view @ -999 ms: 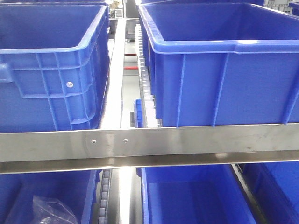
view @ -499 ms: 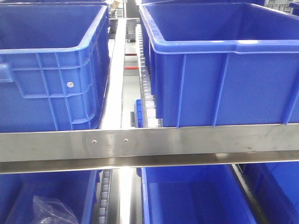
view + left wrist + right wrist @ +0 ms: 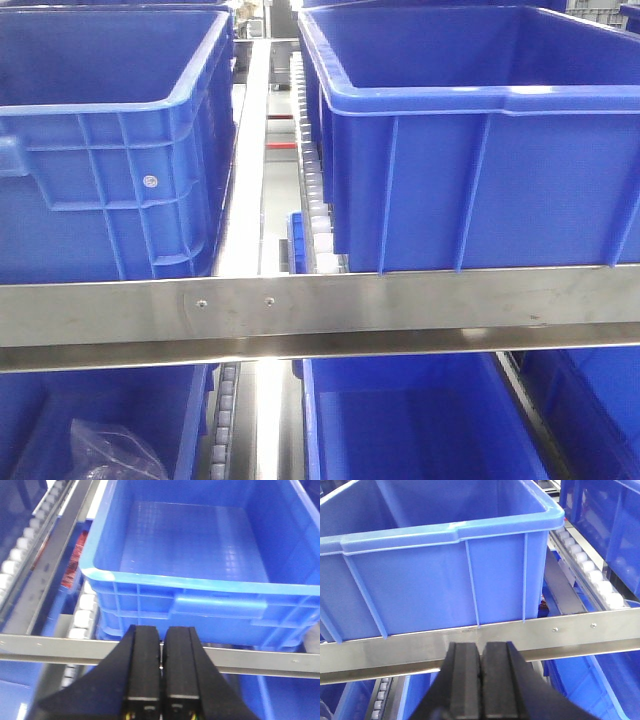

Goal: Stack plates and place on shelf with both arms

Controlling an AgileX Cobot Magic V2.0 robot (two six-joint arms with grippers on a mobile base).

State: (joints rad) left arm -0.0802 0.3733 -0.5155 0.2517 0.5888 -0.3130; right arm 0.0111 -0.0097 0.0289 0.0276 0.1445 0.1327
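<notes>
The plates are out of view in every frame. My left gripper [image 3: 160,630] is shut with nothing between its black fingers; it hangs in front of the steel shelf rail [image 3: 260,659], just below an empty blue bin [image 3: 200,545]. My right gripper [image 3: 480,646] is likewise shut and empty, level with the steel rail [image 3: 395,650] under a tall blue bin [image 3: 435,575]. Neither gripper shows in the front view.
The front view faces a rack: two blue bins [image 3: 100,150] [image 3: 480,150] on the upper level behind a steel rail [image 3: 320,305], roller tracks [image 3: 312,190] between them. Lower blue bins [image 3: 400,420] sit beneath; one holds a clear plastic bag [image 3: 115,450].
</notes>
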